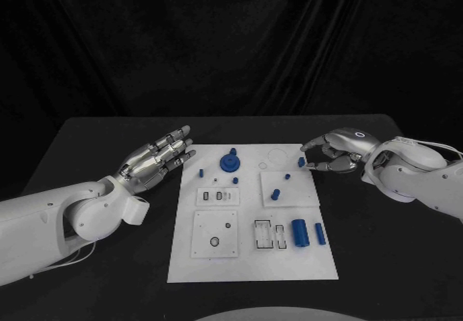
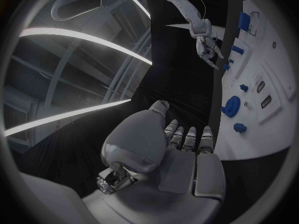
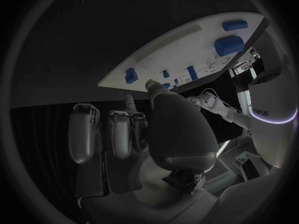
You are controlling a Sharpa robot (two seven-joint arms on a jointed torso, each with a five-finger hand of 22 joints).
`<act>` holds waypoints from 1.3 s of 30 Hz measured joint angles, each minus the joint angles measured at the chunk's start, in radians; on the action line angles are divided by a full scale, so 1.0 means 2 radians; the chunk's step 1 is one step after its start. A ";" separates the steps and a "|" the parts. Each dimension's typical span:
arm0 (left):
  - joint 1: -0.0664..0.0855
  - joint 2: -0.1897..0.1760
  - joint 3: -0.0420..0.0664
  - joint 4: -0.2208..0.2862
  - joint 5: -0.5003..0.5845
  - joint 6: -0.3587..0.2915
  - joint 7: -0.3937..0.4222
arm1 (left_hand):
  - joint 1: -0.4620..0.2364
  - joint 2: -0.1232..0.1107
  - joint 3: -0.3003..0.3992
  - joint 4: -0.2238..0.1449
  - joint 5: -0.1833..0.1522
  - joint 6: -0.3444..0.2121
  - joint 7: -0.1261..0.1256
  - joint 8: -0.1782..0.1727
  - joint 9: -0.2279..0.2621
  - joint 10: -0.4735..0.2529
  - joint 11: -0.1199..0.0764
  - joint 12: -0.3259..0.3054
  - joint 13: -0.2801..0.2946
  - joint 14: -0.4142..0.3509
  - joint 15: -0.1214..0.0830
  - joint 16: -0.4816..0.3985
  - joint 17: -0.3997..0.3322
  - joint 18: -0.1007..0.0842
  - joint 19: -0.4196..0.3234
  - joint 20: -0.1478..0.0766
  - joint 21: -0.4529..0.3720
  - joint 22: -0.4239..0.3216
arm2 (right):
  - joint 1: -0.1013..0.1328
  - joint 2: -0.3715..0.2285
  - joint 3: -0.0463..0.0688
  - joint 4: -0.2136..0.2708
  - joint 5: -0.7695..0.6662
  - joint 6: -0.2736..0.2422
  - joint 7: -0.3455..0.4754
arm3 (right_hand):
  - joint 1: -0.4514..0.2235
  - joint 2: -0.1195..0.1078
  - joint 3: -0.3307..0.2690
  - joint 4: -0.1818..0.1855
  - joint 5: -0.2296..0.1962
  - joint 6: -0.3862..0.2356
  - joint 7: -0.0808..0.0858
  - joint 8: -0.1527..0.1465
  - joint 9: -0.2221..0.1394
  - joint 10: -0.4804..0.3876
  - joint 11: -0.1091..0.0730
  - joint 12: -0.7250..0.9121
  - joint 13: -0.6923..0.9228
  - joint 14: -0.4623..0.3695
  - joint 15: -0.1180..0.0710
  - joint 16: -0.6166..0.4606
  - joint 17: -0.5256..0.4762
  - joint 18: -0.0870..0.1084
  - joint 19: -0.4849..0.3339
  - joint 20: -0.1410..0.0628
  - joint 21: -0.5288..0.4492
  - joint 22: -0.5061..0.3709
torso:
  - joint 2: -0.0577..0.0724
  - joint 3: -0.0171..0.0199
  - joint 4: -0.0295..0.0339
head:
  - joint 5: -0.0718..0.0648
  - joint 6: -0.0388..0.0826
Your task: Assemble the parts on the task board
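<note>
The white task board (image 1: 251, 257) lies in the middle of the table and appears again in the left wrist view (image 2: 280, 69) and the right wrist view (image 3: 181, 42). On its far part stand a round blue gear-like part (image 1: 229, 162) (image 2: 231, 106) and small blue pegs (image 1: 276, 194). Two blue cylinders (image 1: 300, 233) lie near its right edge. My left hand (image 1: 154, 160) hovers flat beside the board's left edge, fingers stretched, holding nothing. My right hand (image 1: 333, 150) (image 2: 209, 47) is at the far right corner, fingers bent, its tips close to a small blue part (image 1: 301, 162) (image 3: 131, 75) without gripping it.
Black table (image 1: 386, 267) surrounds the board on all sides. Recessed slots (image 1: 217, 196) and a rectangular frame (image 1: 262, 235) mark the board's middle and near part. A thin ring (image 1: 277, 157) lies at the far edge.
</note>
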 measured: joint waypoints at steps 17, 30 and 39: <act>0.000 -0.002 0.000 0.001 0.000 0.003 -0.001 | 0.000 0.000 0.001 -0.001 0.000 0.000 0.000 0.000 0.000 0.000 0.000 0.000 0.000 0.000 0.000 0.000 0.000 0.000 0.000 0.000 0.000 0.000 | -0.011 0.018 0.000 -0.025 0.000 -0.002 -0.002 | 0.011 0.000 0.003 -0.003 -0.002 0.011 0.007 0.005 0.000 0.000 0.007 0.000 0.000 -0.002 0.002 0.000 0.000 0.000 -0.001 0.001 -0.001 0.000 | 0.001 0.0000 0.0018 | -0.002 0.001; 0.000 -0.002 0.000 0.001 0.000 0.004 -0.002 | 0.000 0.000 0.001 -0.001 0.000 0.000 0.000 0.000 0.000 0.000 0.000 0.000 0.000 0.000 0.000 0.000 0.000 0.000 0.000 0.000 0.000 0.000 | -0.012 0.026 0.000 -0.033 0.000 -0.007 -0.008 | 0.011 0.000 0.000 0.000 -0.024 0.015 0.012 0.009 0.003 0.000 0.011 0.000 0.000 -0.002 0.005 -0.002 0.000 0.000 0.000 0.004 -0.001 0.000 | 0.000 -0.0010 0.0003 | 0.001 0.000; 0.000 -0.002 0.000 0.000 0.000 0.005 -0.003 | 0.000 0.000 0.001 -0.001 0.000 0.000 0.000 0.000 0.000 0.000 0.000 0.000 0.000 0.000 0.000 0.000 0.000 0.000 0.000 0.000 0.000 0.000 | -0.013 0.033 0.000 -0.040 0.001 -0.008 -0.009 | 0.015 0.004 0.000 0.000 -0.028 0.032 0.016 0.022 0.011 0.000 0.015 0.000 0.000 -0.001 0.006 -0.002 0.000 0.000 0.000 0.007 -0.002 0.000 | 0.000 -0.0006 0.0009 | 0.000 -0.001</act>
